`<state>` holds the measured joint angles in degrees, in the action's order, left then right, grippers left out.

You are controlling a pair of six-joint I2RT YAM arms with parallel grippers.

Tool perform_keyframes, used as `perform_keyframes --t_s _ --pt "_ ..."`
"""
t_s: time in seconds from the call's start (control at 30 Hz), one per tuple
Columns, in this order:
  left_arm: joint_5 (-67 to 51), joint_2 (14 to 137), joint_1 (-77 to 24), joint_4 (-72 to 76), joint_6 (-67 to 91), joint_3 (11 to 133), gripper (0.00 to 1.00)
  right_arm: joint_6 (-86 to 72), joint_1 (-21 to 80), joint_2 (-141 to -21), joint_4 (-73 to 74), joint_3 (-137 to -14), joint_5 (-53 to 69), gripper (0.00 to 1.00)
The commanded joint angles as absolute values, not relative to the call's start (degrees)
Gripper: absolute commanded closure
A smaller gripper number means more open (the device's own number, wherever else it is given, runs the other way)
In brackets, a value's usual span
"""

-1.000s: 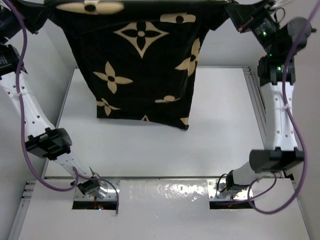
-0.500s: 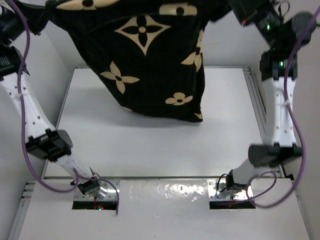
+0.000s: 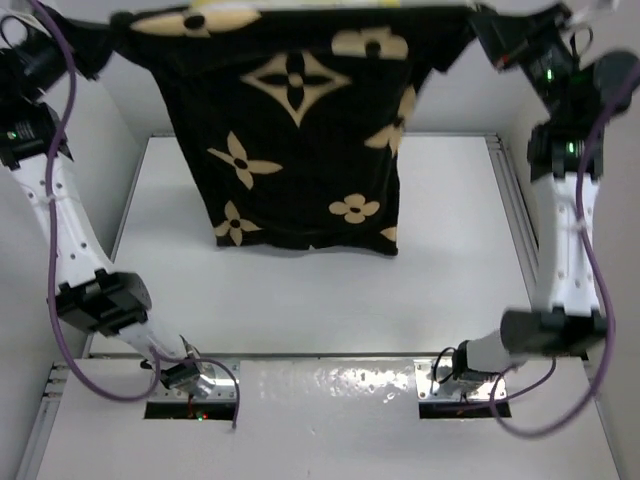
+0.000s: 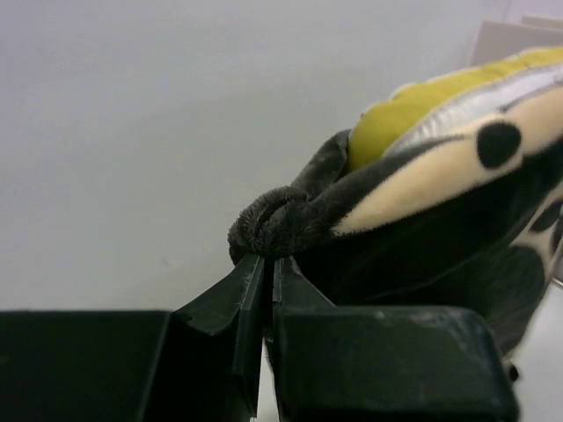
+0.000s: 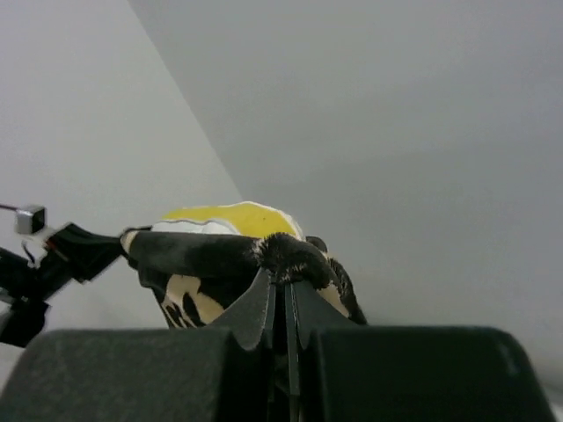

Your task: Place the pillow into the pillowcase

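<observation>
Top external view: the pillowcase (image 3: 300,150) hangs over the far half of the table (image 3: 300,300), stretched between the left gripper (image 4: 266,264) and the right gripper (image 5: 283,280), each clamped on a bunched upper corner. The pillow (image 4: 387,123) sits inside, with only its yellow edge showing at the open mouth. Hold both corners level and taut and shake gently, so the pillow settles toward the bottom seam without a corner slipping free.

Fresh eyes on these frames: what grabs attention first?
The black pillowcase with tan flower motifs, hung like a banner between both arms over the far half of the white table. The left end effector and right end effector each pinch a top corner shut. The pillow shows its yellow edge at the case's top opening.
</observation>
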<state>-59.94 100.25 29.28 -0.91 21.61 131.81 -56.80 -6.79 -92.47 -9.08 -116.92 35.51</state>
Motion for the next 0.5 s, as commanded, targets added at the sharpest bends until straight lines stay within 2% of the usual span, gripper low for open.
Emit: perform_keyframes --t_s 0.0,0.03,0.1,0.13,0.17,0.2,0.23,0.27,0.3,0.33,0.37,0.43,0.47 --pt "-55.11 88.27 26.04 -4.46 11.01 114.30 1.00 -53.45 -9.68 -75.96 -20.40 -92.76 25.86 1.00" --pt "-54.24 88.33 25.15 -6.74 7.85 111.91 1.00 -53.79 -9.23 -75.68 -18.91 -89.85 26.19 1.00" --pt "-53.79 92.53 24.17 -15.70 5.10 116.42 1.00 -60.09 -9.84 -78.91 -21.62 -88.76 30.48 1.00" --pt "-52.14 94.98 24.52 -18.78 3.79 121.85 1.00 -61.86 -10.37 -80.75 -22.49 -91.64 31.46 1.00" --pt "-51.68 100.23 25.22 -22.38 4.48 128.78 1.00 -62.31 -11.50 -84.08 -20.93 -101.85 31.99 1.00" --pt "-52.29 102.20 28.01 -21.37 10.14 142.16 1.00 -60.75 -12.64 -85.68 -15.70 -108.39 31.82 1.00" --pt "-53.16 103.43 30.39 -17.96 15.24 146.47 1.00 -58.47 -13.18 -86.91 -13.30 -114.55 31.38 1.00" --pt "-53.87 102.23 34.85 -5.66 20.34 145.64 1.00 -55.40 -14.05 -87.79 -11.71 -123.48 30.68 1.00" --pt "-54.49 100.30 36.46 2.55 25.35 141.89 1.00 -55.11 -15.28 -87.11 -11.60 -124.70 30.33 1.00" --pt "-54.84 95.50 37.78 10.21 29.58 137.77 1.00 -55.63 -17.29 -85.19 -14.56 -123.50 30.06 1.00" --pt "-54.76 93.36 37.71 9.24 27.97 131.29 1.00 -55.90 -17.84 -80.12 -16.50 -115.22 29.71 1.00" --pt "-54.76 89.23 34.04 0.15 16.47 124.84 1.00 -55.98 -17.58 -75.34 -19.68 -98.89 28.74 1.00" --pt "-54.84 88.86 30.53 -4.26 13.74 121.50 1.00 -56.42 -17.14 -74.45 -19.08 -94.96 29.44 1.00"
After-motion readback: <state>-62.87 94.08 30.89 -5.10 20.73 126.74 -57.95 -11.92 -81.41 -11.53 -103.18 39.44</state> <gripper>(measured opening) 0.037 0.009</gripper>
